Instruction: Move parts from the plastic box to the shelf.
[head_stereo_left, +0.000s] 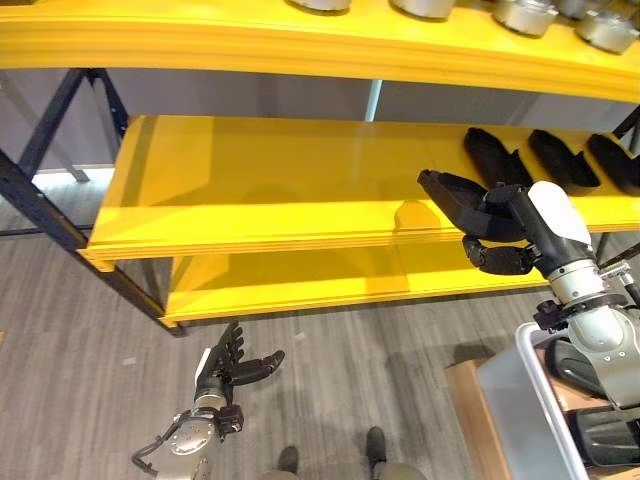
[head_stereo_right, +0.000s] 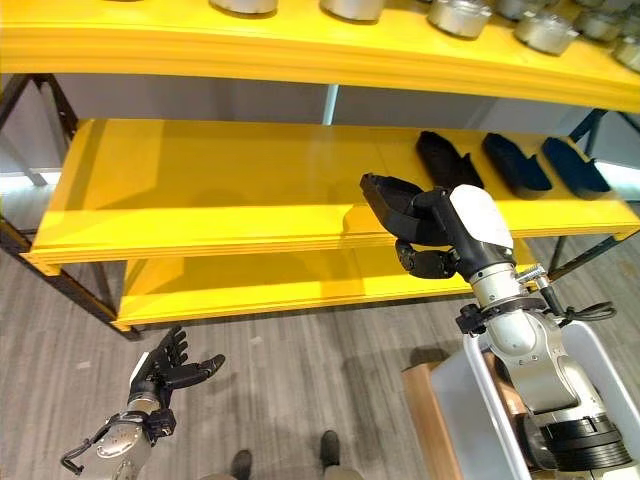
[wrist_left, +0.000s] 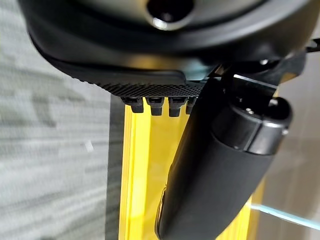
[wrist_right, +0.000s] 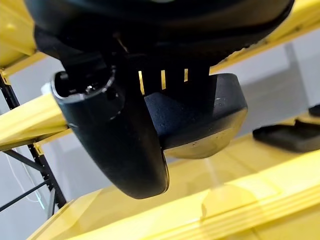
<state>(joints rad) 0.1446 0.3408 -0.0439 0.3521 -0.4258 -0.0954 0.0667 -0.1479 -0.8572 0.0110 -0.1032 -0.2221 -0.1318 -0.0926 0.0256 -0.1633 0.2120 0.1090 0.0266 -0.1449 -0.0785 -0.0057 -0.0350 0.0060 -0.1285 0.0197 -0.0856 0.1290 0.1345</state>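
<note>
**Ana:** Left eye view first, then. What was the right hand (head_stereo_left: 500, 232) doing?

**Ben:** It was clamped round a black part (head_stereo_left: 452, 197), thumb and fingers curled about its rear end, holding it in the air over the front lip of the middle shelf (head_stereo_left: 260, 190). In the right wrist view the same part (wrist_right: 200, 117) showed as a matte, rounded wedge with a worn, paler underside. The thumb covered much of it, so I could not make out its full outline.

**Ana:** And the other parts?

**Ben:** Three more black parts (head_stereo_left: 495, 155) lay side by side on the right end of that shelf, long, tapered and dull-surfaced. The rightmost was cut off by the frame edge. Round metal cans (head_stereo_left: 525, 15) stood on the top shelf, only their lower halves visible.

**Ana:** The plastic box?

**Ben:** The pale, translucent plastic box (head_stereo_left: 520, 400) sat at lower right on a wooden stand (head_stereo_left: 470, 420), mostly hidden behind the right arm. The black parts it held could be partly seen.

**Ana:** The left hand?

**Ben:** The left hand (head_stereo_left: 228, 368) hung low over the grey plank floor (head_stereo_left: 90, 380), fingers loosely spread, gripping nothing. The shelves were glossy yellow boards on a dark blue steel frame (head_stereo_left: 40, 205).
</note>
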